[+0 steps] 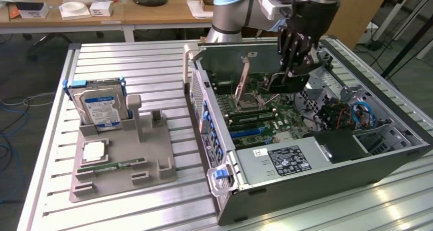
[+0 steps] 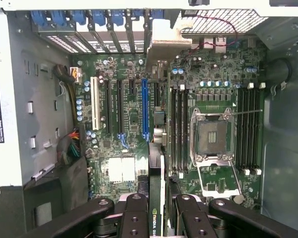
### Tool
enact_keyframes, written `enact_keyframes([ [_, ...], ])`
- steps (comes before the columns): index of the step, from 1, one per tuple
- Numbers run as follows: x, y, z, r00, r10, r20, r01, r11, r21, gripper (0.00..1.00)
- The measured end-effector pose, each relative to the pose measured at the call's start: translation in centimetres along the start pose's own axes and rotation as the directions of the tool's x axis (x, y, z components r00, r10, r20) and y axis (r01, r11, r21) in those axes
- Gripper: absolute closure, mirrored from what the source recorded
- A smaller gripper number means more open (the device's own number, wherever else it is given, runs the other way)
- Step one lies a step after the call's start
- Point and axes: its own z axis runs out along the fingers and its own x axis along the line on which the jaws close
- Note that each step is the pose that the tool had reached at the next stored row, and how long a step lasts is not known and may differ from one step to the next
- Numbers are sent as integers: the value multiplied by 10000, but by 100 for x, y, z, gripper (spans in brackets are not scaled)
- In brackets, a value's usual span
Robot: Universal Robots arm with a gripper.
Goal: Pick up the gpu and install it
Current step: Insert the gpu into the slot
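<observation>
Here the gpu (image 2: pixel 156 178) is held edge-on inside the open computer case (image 1: pixel 379 165).
It is clamped between the narrowed fingers (image 2: pixel 135 215) of the gripper (image 1: pixel 295 69), over the motherboard (image 2: pixel 134 124), near the long blue slot (image 2: pixel 144 106) and the CPU socket (image 2: pixel 212 136).

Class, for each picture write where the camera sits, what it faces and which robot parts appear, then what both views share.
Exterior view: off the arm, raised beside the table, looking down at the open computer case; the arm and tool appear.
Wrist view: on the wrist, looking along the tool into the case at the motherboard; its fingers appear.
Shared: the tool shut on the gpu over the motherboard.
</observation>
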Motion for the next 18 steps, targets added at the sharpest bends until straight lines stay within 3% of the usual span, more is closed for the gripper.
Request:
enact_keyframes([
  [18, 6, 24, 214, 10000, -1, 0, 1, 10000, 0, 74],
])
